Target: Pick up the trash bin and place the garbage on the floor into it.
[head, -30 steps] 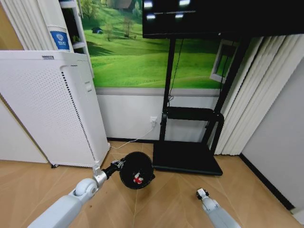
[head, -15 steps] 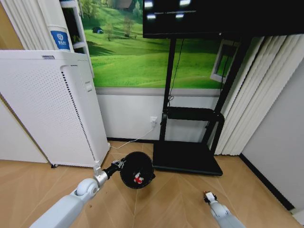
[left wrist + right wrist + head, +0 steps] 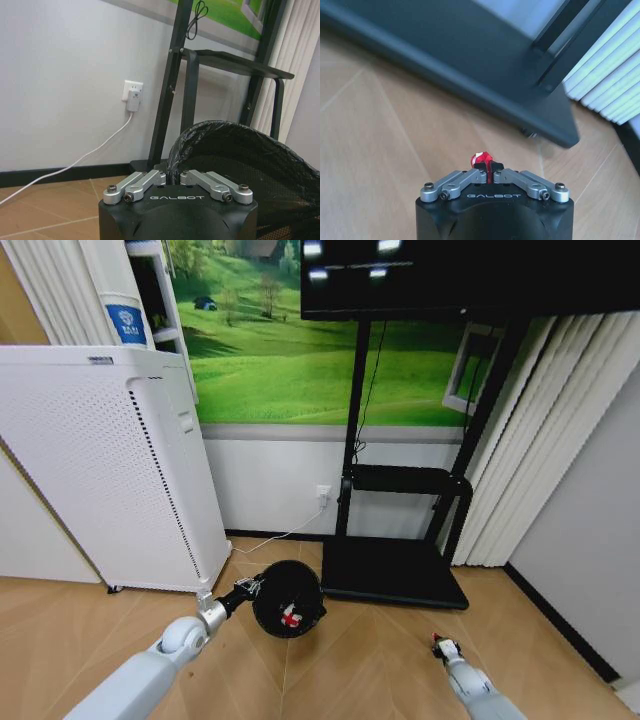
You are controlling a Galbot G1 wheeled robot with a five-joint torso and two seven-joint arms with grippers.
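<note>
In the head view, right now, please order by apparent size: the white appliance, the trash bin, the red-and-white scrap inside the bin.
1. White appliance, by far the largest.
2. Trash bin, held at its rim by the left gripper.
3. Scrap inside the bin, tiny.

The appliance stands a little farther away, yet looks biggest.
</note>
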